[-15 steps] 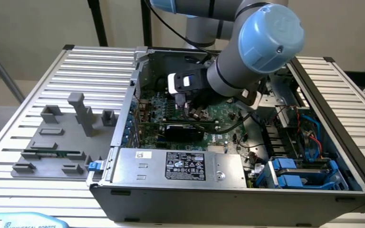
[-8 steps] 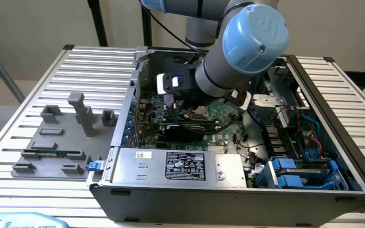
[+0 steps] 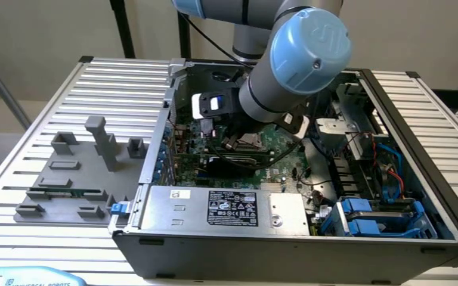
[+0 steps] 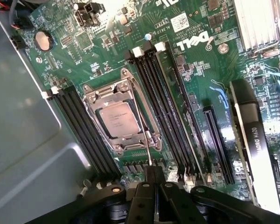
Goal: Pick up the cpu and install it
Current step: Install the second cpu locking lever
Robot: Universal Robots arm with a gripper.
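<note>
Exterior view: a grey computer case (image 3: pixel 293 238) lay open on a slatted metal table (image 3: pixel 22 119), its green motherboard (image 3: pixel 245 161) facing up. The robot arm (image 3: pixel 293 53) reached down into the case, its blue-capped joint covering much of the board. Beyond the case, towards the exterior view's left, a grey plastic tray (image 3: pixel 70 179) with upright blocks sat on the table. The CPU socket (image 3: pixel 249 142) was partly visible just beneath the arm, near the middle of the board.

Wrist view: the gripper (image 4: pixel 151 179) hung above the board with its black fingers pressed together and nothing between them. The CPU (image 4: pixel 117 121), a small square chip with a silvery metal top, sat flat inside the metal-framed socket (image 4: pixel 121 114), squared up with the frame. The socket's thin latch lever (image 4: pixel 142 126) ran across one side of the socket, ending close to the fingertips. Black memory slots (image 4: pixel 163 102) flanked the socket on both sides, and a graphics card (image 4: pixel 254 140) stood further off past those slots.

The chip looked light, rigid and smooth-topped, so likely slippery. Its underside contacts and the socket's pins were probably delicate. Any hold would best be taken on two opposite edges, keeping it level, never pressing down on the face.
</note>
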